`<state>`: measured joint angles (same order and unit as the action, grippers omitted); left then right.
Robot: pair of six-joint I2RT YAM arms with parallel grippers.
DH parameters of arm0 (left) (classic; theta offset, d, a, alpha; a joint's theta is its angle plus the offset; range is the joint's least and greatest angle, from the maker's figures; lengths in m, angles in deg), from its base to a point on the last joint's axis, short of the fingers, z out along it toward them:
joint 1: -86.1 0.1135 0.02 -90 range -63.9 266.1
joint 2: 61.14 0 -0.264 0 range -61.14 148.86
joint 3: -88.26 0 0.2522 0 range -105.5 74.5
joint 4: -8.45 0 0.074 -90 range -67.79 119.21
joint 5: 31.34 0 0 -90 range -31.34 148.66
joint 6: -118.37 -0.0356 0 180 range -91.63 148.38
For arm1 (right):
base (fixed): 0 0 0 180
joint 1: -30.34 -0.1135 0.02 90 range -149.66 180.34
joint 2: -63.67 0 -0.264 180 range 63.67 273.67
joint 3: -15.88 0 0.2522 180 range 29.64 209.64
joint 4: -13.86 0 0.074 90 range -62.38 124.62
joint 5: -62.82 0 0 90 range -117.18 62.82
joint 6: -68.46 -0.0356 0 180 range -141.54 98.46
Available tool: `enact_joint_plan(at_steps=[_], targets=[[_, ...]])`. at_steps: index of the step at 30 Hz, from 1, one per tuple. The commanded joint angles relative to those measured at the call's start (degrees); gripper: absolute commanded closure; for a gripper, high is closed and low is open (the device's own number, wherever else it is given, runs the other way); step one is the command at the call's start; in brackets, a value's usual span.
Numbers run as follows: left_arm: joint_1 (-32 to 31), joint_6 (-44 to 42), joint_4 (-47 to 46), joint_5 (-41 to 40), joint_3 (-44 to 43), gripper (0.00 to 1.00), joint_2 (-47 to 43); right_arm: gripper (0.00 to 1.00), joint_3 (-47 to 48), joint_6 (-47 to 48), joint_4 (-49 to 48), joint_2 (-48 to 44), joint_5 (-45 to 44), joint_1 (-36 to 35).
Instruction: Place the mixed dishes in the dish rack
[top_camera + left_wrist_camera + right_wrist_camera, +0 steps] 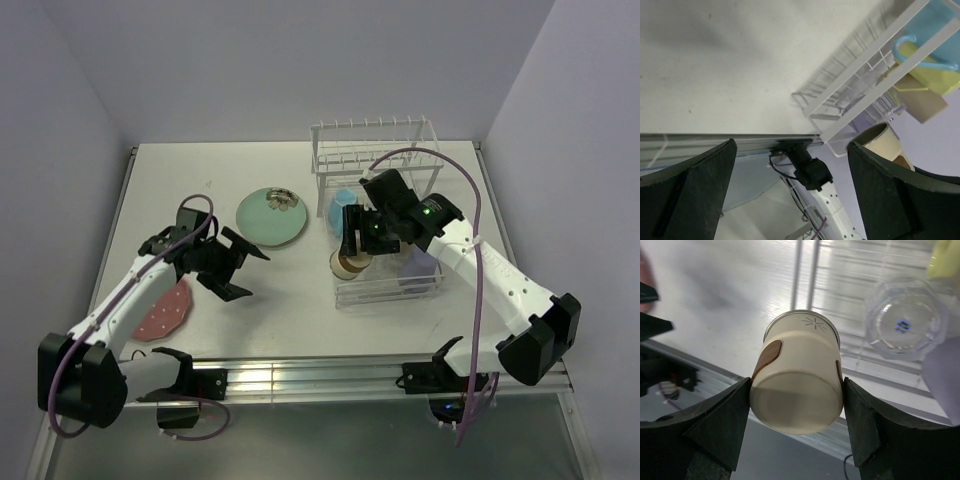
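My right gripper (352,250) is shut on the tan cup (350,264), gripping its sides (796,385), and holds it over the front left corner of the white wire dish rack (375,150). The rack's lower basket holds a blue cup (344,205), a lavender cup (420,265), a clear glass (902,325) and a yellow cup (930,75). My left gripper (243,270) is open and empty above the table. The mint-green plate (262,222) carries a printed flower pattern. The pink dotted plate (163,312) lies partly under my left arm. The white bowl is out of view.
The rack's raised row of upright prongs (340,135) stands at the back against the wall. Pale lavender walls close in the table on the left, back and right. A metal rail (300,375) runs along the near edge.
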<state>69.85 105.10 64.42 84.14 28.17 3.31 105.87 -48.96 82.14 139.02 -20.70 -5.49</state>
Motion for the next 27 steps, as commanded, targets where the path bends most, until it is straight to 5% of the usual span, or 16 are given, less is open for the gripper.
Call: enact_joint_plan(at_steps=[1,7,20,24,26,27], targets=[[0.3,-7.0,4.8,-5.1,-8.3,0.01,5.0,1.0,3.0,2.6,3.3,1.2,-6.5,0.2],[0.3,-14.1,11.9,-8.4,-18.5,0.01,18.6,1.0,3.3,3.7,4.8,3.8,-10.0,0.2],[0.4,-12.0,5.2,-9.2,-22.0,0.03,34.2,0.99,4.6,4.6,1.6,10.5,-10.4,0.0],[1.0,-11.9,3.7,-10.2,-25.2,0.03,37.2,0.83,3.4,4.0,0.5,11.2,-11.0,-0.4],[1.7,-12.0,2.9,-10.5,-26.0,0.04,38.6,0.67,2.4,3.7,-0.2,11.1,-11.5,-0.6],[2.0,-11.9,2.4,-10.6,-26.4,0.04,39.1,0.51,2.1,3.5,-0.3,11.3,-11.8,-0.6]])
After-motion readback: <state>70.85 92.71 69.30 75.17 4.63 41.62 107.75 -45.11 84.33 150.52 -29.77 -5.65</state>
